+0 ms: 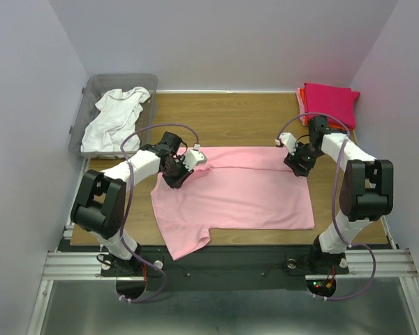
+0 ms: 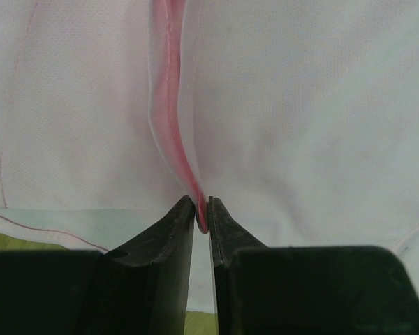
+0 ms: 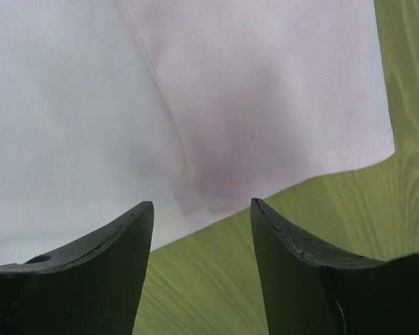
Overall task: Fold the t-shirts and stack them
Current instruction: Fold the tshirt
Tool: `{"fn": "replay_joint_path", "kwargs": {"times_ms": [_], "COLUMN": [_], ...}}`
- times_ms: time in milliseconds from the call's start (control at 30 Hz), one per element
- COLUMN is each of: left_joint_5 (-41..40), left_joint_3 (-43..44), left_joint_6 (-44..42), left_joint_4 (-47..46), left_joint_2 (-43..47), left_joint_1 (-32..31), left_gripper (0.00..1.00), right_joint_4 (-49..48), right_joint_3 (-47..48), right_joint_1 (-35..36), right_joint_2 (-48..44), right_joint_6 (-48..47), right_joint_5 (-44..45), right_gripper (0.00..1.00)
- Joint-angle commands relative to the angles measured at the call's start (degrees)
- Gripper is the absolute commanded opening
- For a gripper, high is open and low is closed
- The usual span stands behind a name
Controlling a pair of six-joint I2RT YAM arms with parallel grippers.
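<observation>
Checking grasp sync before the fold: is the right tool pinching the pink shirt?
No, the right tool stands open, fingers apart over the edge of the pink shirt and the table.

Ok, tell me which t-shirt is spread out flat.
The light pink cotton t-shirt mid-table; the white t-shirt lies crumpled in the grey plastic bin, the magenta t-shirt is folded.

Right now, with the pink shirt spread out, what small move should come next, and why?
Probably the right gripper should lower and close: its jaws stand open over the edge of the pink t-shirt, while the left gripper is shut on a pinched ridge of it, so both could lift together.
</observation>
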State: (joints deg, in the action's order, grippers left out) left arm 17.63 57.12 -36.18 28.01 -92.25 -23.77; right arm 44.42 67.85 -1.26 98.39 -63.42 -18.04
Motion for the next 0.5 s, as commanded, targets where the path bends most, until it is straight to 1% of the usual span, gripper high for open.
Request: {"fn": "replay_joint_path", "kwargs": {"times_ms": [0, 67, 167, 200, 233, 267, 300, 333, 367, 400, 467], "left_joint_5": [1.3, 1.4, 1.3, 1.3, 1.3, 1.3, 1.3, 1.3, 1.3, 1.4, 1.4], "left_joint_3": [1.2, 1.3, 1.5, 1.5, 1.6, 1.8, 2.1, 2.2, 2.7, 2.9, 3.3], "left_joint_6": [-0.2, 0.0, -0.1, -0.2, -0.2, -0.5, -0.6, -0.8, -0.9, -1.3, -1.4], "left_joint_4": [1.7, 1.8, 2.0, 2.1, 2.2, 2.7, 3.2, 3.6, 4.6, 5.0, 6.1], "left_joint_2": [0.8, 0.8, 0.9, 1.1, 1.2, 1.4, 1.5, 1.7, 2.2, 2.7, 3.6], "left_joint_1": [0.2, 0.2, 0.2, 0.2, 0.2, 0.2, 0.2, 0.2, 0.2, 0.2, 0.2], "left_gripper": [0.26, 0.26, 0.23, 0.22, 0.17, 0.15, 0.12, 0.07, 0.04, 0.00, 0.00], "right_joint_4": [-4.9, -6.4, -7.7, -8.3, -8.6, -8.7, -8.7, -8.7, -8.7, -8.7, -8.7], "right_joint_3": [-0.1, -0.4, -0.8, -1.0, -1.1, -1.1, -1.1, -1.1, -1.1, -1.1, -1.4], "right_joint_1": [1.0, 1.2, 1.2, 1.5, 2.3, 2.3, 2.3, 2.3, 2.3, 2.3, 2.4], "right_joint_2": [1.3, 2.1, 2.7, 2.8, 2.9, 2.8, 2.7, 2.4, 2.2, 1.4, 0.5], "right_joint_6": [1.0, 1.7, 2.2, 2.0, 1.8, 1.7, 1.7, 1.3, 1.1, 0.9, 0.5], "right_joint_5": [2.9, 3.9, 5.6, 6.7, 7.1, 7.4, 7.6, 8.0, 8.1, 8.0, 8.0], "right_gripper": [0.63, 0.63, 0.53, 0.49, 0.45, 0.36, 0.31, 0.27, 0.19, 0.15, 0.09]}}
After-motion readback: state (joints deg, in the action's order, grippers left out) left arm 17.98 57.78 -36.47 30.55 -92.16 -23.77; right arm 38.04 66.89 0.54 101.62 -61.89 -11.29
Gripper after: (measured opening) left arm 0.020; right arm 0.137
